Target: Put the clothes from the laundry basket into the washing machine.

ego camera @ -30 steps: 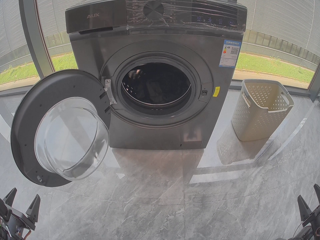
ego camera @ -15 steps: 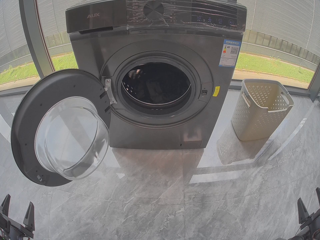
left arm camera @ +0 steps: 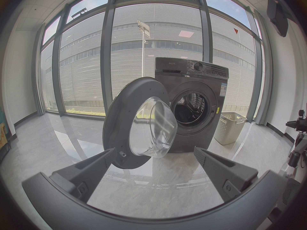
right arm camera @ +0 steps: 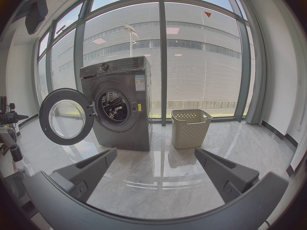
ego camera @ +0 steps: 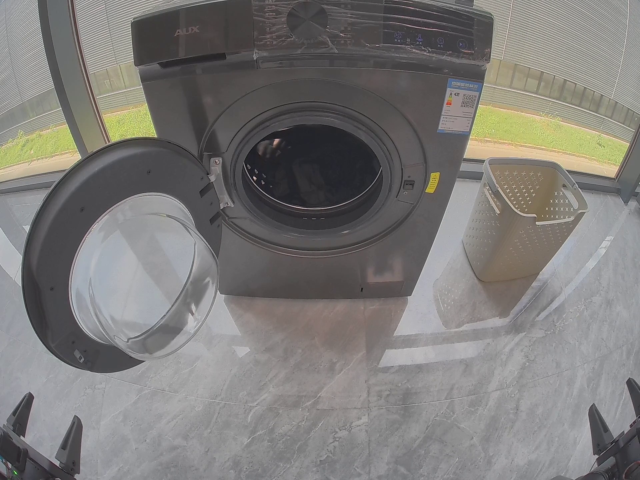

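left tool (ego camera: 51, 409) spread, empty | right tool (ego camera: 612, 398) spread, empty | laundry basket (ego camera: 507, 248) well ahead, beside washing machine (ego camera: 193, 101)

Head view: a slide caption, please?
Washing machine with door open, laundry basket right of it; left pincer and right pincer open, empty.

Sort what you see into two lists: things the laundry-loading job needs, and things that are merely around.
Job: washing machine, open door, laundry basket, left gripper and right gripper, both open.
Merely around: marble floor, window frame, robot's own head.
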